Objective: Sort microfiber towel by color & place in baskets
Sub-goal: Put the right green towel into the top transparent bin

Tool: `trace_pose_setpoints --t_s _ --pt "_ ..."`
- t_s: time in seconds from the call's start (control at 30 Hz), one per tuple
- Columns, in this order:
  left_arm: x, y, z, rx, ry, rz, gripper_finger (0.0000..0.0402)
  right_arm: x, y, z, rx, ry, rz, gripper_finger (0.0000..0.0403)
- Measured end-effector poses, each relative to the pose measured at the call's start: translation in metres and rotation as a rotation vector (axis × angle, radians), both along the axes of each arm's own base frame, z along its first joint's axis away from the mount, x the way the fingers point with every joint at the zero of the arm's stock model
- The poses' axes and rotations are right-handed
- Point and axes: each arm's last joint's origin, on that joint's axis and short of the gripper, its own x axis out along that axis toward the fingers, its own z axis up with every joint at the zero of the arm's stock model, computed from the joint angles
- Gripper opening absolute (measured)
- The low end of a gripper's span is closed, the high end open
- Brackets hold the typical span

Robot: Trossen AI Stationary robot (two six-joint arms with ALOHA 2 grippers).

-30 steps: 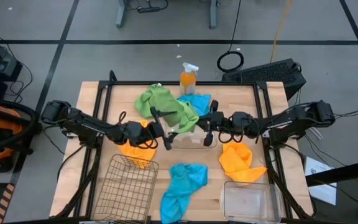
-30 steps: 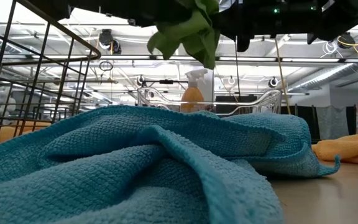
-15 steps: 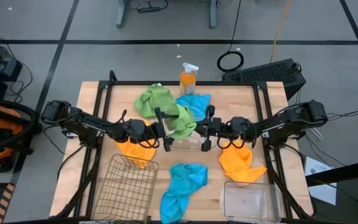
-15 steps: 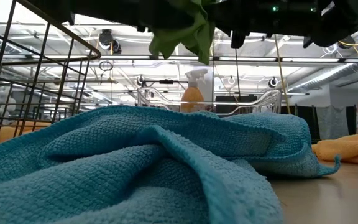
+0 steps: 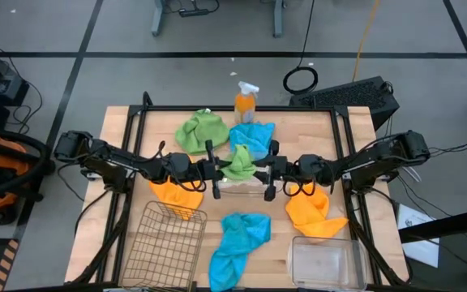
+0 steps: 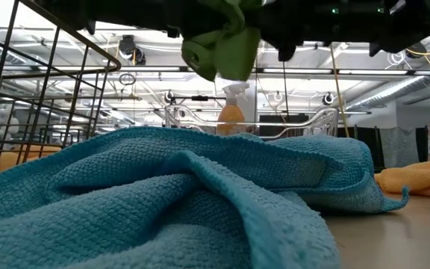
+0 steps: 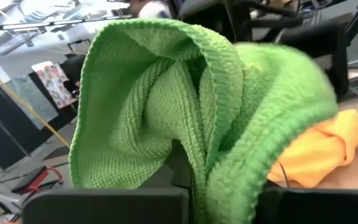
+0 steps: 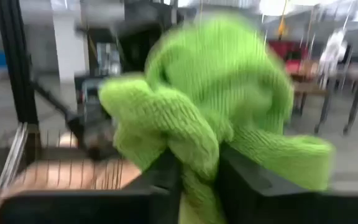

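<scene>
A bright green towel [image 5: 240,165] hangs bunched in the air between my two grippers, above a clear plastic basket [image 5: 246,188] at the table's middle. My left gripper [image 5: 217,170] is shut on its left side and my right gripper [image 5: 264,172] is opening on its right side. In the low view the towel [image 6: 222,46] hangs clear, high above everything else. A second green towel [image 5: 200,131] and a blue one [image 5: 255,136] lie at the far side. Another blue towel [image 5: 237,239] lies near the front, and orange towels [image 5: 177,196] [image 5: 314,209] lie left and right. My left gripper pinches a bunched fold [image 7: 211,177] of the green towel between its two fingers, coming level from the table's left. The cloth bulges up and outward beyond the fingers, several layers thick, clear of the table. My right gripper has a gathered fold [image 8: 197,163] of the same towel between its two fingers [image 8: 166,171], coming level from the table's right. The rest of the cloth bulges out past the fingertips, lifted clear.
A wire basket [image 5: 164,243] stands at the near left and a second clear basket [image 5: 327,261] at the near right. An orange spray bottle [image 5: 246,101] stands at the far edge. Black frame rails [image 5: 132,138] run along both table sides.
My right gripper has carried the green towel toward the table's near side and a little down. My left gripper has shut on the towel's left side. The towel, spread wide a second ago, is now bunched small between the two grippers.
</scene>
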Motion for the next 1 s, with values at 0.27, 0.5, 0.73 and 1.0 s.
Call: trace_pose_setpoints --t_s 0.27,0.5,0.73,1.0 --pt "-0.005 -0.001 0.004 -0.026 0.025 -0.05 0.0017 -0.024 -0.003 0.011 0.02 0.167 -0.009 0.0235" --pt "-0.011 0.006 0.006 -0.146 0.079 -0.196 0.0015 -0.038 0.0 0.02 -0.068 0.213 -0.001 0.0309" --pt "-0.01 0.019 0.005 -0.272 0.099 -0.31 0.0015 -0.032 0.026 0.026 -0.279 0.077 0.053 0.0329" --pt "-0.011 0.025 0.001 -0.304 0.139 -0.331 0.0015 -0.021 0.052 0.016 -0.548 0.015 0.102 0.033"
